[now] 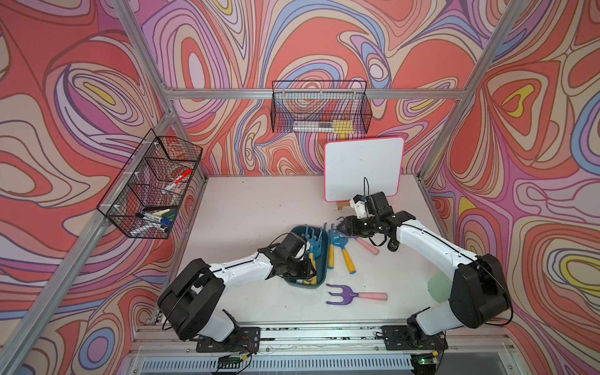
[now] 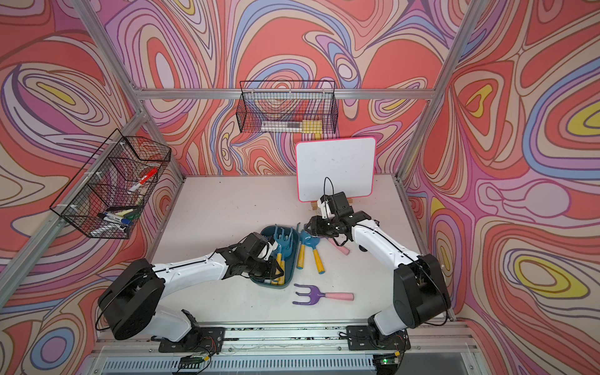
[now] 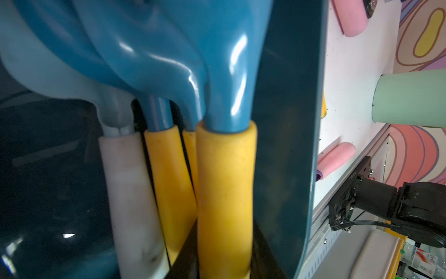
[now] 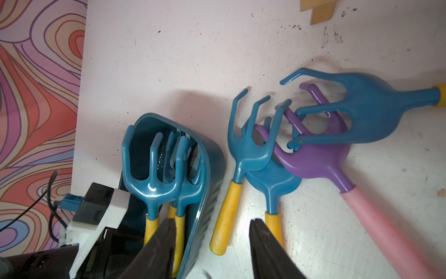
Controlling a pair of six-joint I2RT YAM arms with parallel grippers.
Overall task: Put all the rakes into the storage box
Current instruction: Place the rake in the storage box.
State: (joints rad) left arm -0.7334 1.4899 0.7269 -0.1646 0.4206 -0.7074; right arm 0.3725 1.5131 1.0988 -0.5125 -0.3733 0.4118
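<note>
Yellow-handled rake (image 3: 224,169) in grip of left tool (image 3: 224,241) — inside the storage box (image 3: 289,145)

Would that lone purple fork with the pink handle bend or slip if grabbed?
The purple fork looks like moulded plastic, probably stiff and light. Its pink handle seems matte foam, likely grippy. Lying flat, it probably won't roll.

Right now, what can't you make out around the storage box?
- Left tool grip: its own wrist covers it in both top views; the left wrist view crops it at the edge.
- Storage box contents: stacked rakes overlap, count unclear in every view.
- Green cylinder: mostly behind the right arm in a top view.
</note>
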